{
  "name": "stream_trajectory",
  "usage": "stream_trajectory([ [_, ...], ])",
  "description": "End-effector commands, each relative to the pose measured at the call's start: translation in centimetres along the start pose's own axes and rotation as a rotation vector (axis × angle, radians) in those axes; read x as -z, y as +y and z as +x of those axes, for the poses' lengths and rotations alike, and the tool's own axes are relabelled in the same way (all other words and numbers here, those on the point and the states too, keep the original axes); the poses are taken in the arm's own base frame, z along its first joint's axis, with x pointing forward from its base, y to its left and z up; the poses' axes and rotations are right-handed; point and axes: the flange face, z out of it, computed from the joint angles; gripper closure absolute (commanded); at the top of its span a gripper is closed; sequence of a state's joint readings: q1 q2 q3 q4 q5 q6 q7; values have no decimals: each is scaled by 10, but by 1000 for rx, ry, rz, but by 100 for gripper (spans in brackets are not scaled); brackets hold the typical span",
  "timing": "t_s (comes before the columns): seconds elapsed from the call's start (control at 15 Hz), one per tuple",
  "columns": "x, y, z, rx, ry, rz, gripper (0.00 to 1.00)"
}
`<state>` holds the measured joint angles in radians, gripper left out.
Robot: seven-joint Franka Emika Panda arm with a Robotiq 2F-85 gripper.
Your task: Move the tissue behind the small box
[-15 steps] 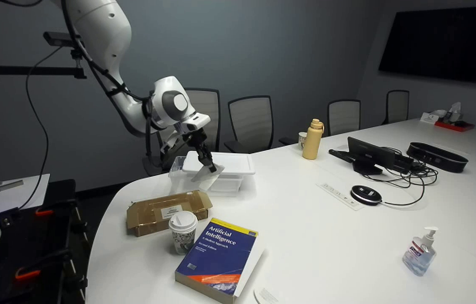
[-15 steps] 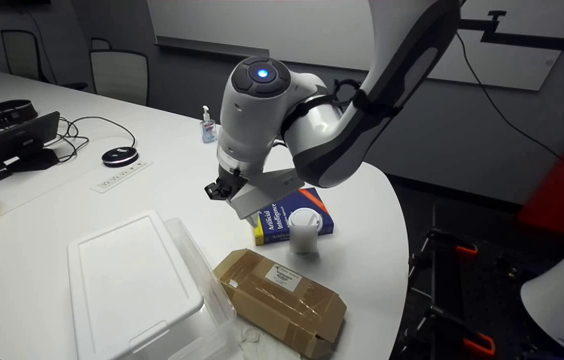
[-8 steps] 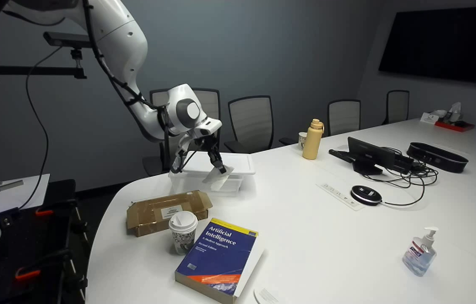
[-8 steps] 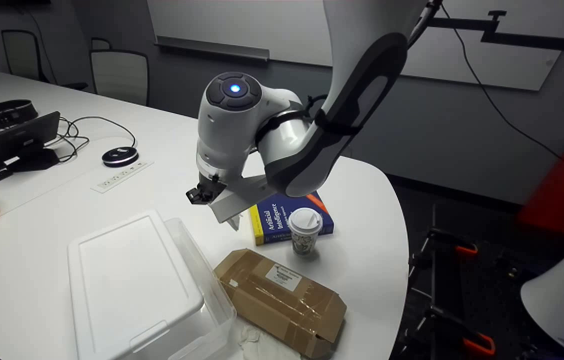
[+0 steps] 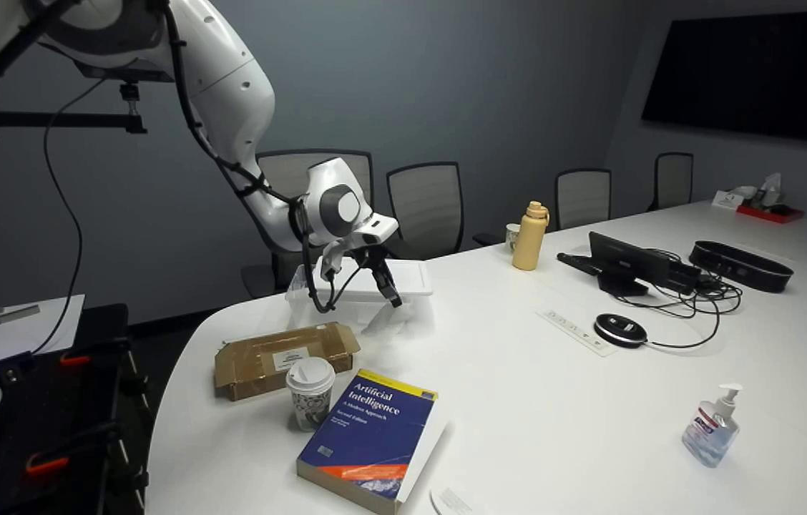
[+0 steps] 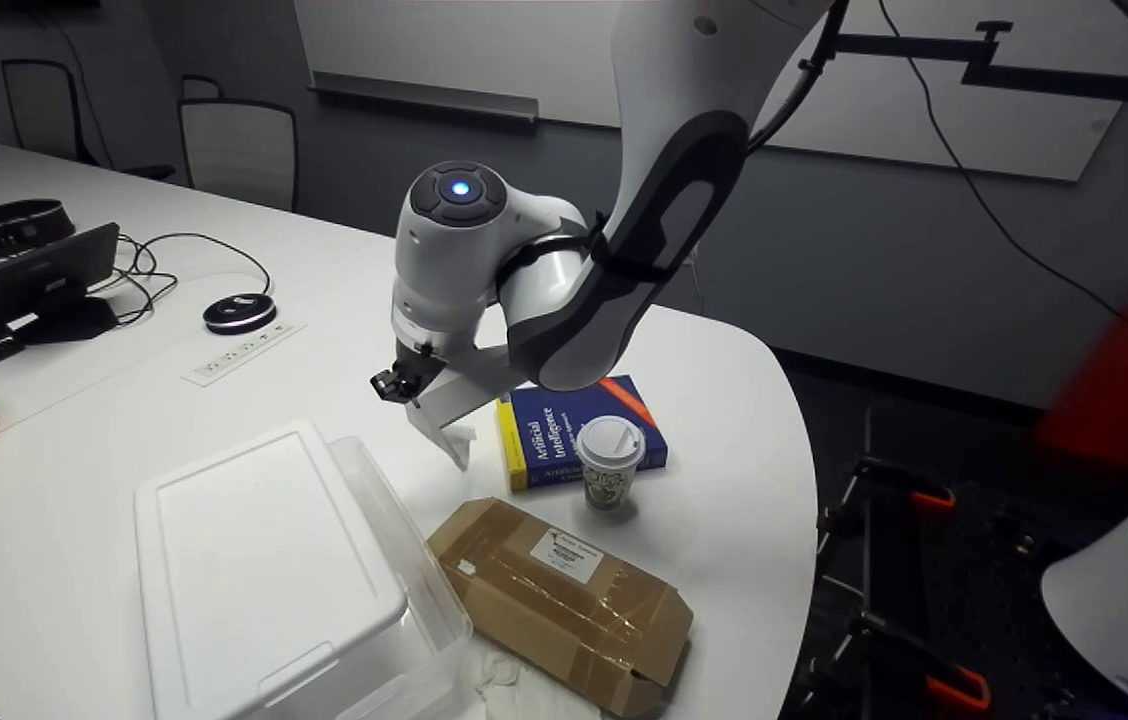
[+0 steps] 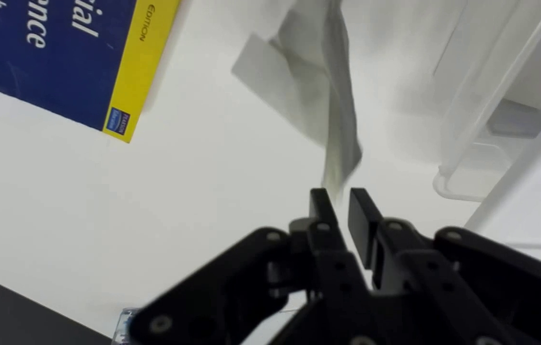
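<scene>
Cardboard box (image 6: 564,605): one, brown, long, taped; flat on the counter (image 5: 554,422).
Plastic bin (image 6: 414,560): one, clear, by one end of the cardboard box; its white lid (image 6: 269,575) leaves a strip of it uncovered.
Tissue (image 7: 311,86): one, white, folded and creased, partly blurred; off that same end of the cardboard box, near the bin; contact with the counter cannot be told.
Gripper (image 7: 339,194): above the tissue, off that end of the cardboard box; fingers (image 7: 322,208) parted by a narrow gap, the tissue's tip just past them.
Book (image 5: 371,436): one, blue, "Artificial Intelligence"; near the cardboard box, side away from the bin.
Cup (image 5: 310,393): one, lidded, upright; near the cardboard box, beside the book.
Crumpled sheet (image 6: 524,690): white; just beside the cardboard box, bin side.
</scene>
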<state>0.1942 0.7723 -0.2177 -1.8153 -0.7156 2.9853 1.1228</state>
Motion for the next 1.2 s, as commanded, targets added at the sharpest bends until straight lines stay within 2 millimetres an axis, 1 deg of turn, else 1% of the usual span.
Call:
stream_trajectory([
  [0.0, -2, -5, 6, 13, -16, 20, 53],
  [0.13, 1, -7, 6, 21, -29, 25, 38],
  [0.2, 5, -8, 5, 29, -38, 27, 29],
  [0.27, 9, -10, 4, 31, -46, 28, 23],
  [0.33, 15, -11, 4, 36, -55, 28, 14],
  [0.4, 20, -13, 3, 42, -65, 24, 7],
  [0.47, 30, -16, 2, 50, -82, -9, 1],
  [0.67, 68, -23, 7, 70, -116, -33, 0],
  [0.93, 133, -37, 9, 123, -176, -24, 0],
  [1.13, 168, -41, 7, 147, -204, -49, 0],
])
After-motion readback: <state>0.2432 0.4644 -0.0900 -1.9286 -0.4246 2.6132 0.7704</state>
